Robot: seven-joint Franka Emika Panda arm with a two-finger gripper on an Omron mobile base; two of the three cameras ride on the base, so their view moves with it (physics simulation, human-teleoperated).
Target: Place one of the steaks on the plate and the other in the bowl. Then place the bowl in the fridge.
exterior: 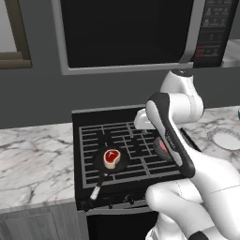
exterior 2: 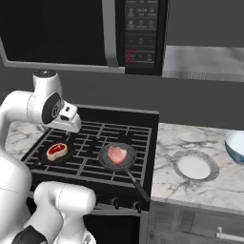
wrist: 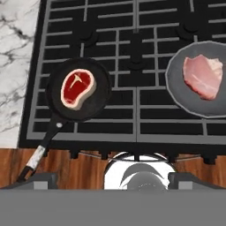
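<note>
Jaws first: they stand wide apart, since the grey finger tips of the two-finger gripper [wrist: 113, 178] sit at the bottom left and right corners of the hand view, with nothing between them.

Taking the black gas stove with its grey grate [exterior 2: 93, 143] as the landmark, the black microwave with a grey bar handle [exterior 2: 71, 31] hangs above it. To the right of the stove lies the white-and-grey marble counter [exterior 2: 190, 140]. On that counter, near the stove, rests the small round whitish-grey plate [exterior 2: 194, 167], bare, and further right, at the picture's edge, the pale blue bowl with a white inside [exterior 2: 236, 145].

On the stove's left burner sits a small dark long-handled frying pan [wrist: 79, 90] holding the red-centred steak with a cream fat rim [wrist: 77, 88]. On its right burner a second dark frying pan [exterior 2: 117, 157] holds the flatter pale pink steak [exterior 2: 116, 154].

Judging by this, the task is at its very start: both steaks are in their pans, and the hand hovers high over the stove's front. The next move calls for choosing one steak, lowering straight over it and closing on its edges.
</note>
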